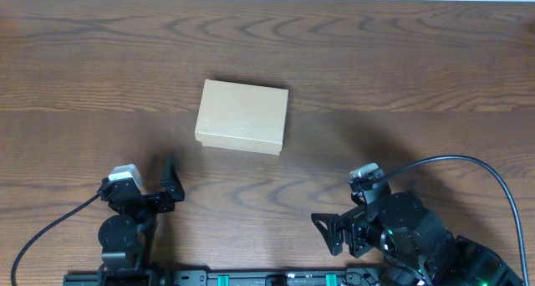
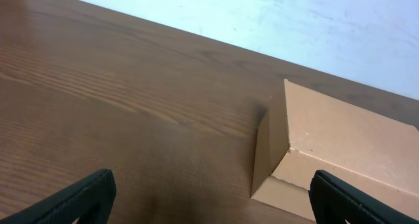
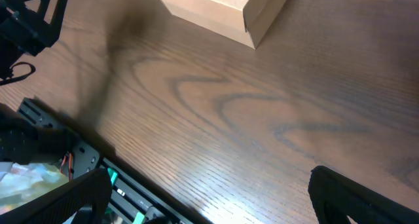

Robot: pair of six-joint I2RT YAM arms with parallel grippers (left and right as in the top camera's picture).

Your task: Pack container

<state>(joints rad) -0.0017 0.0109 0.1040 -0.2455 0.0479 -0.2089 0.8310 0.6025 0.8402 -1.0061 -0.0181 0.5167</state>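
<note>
1. The box [image 1: 242, 116] lies flat on the table [image 1: 401, 60]; its lid is shut; seen from overhead its edges sit a little askew to the table's grain; nothing lies on it or touches it.
2. The left gripper [image 2: 216, 203] is on the robot's side of the box and off its left corner; its jaws are spread wide and hold nothing; in the left wrist view one dark finger [image 2: 85, 198] shows at each lower corner, with the box's near corner rising between them, closer to the right-hand finger.
3. From overhead the left gripper is near the box but apart from it, with bare wood between.
4. The right gripper [image 3: 213, 198] is on the robot's side of the box and off its right corner, farther from the box than the left one; its jaws are also spread wide and empty; its fingers [image 3: 357, 194] sit at the lower corners of the right wrist view, and the box is well ahead of them at the top edge.
5. A black cable [image 1: 493, 173] arcs from the right arm, well to the right of the box.
6. A dark rail [image 1: 251, 278] runs along the table edge on the robot's side of the box.
7. A pale wall [image 2: 294, 27] stands beyond the box.
</note>
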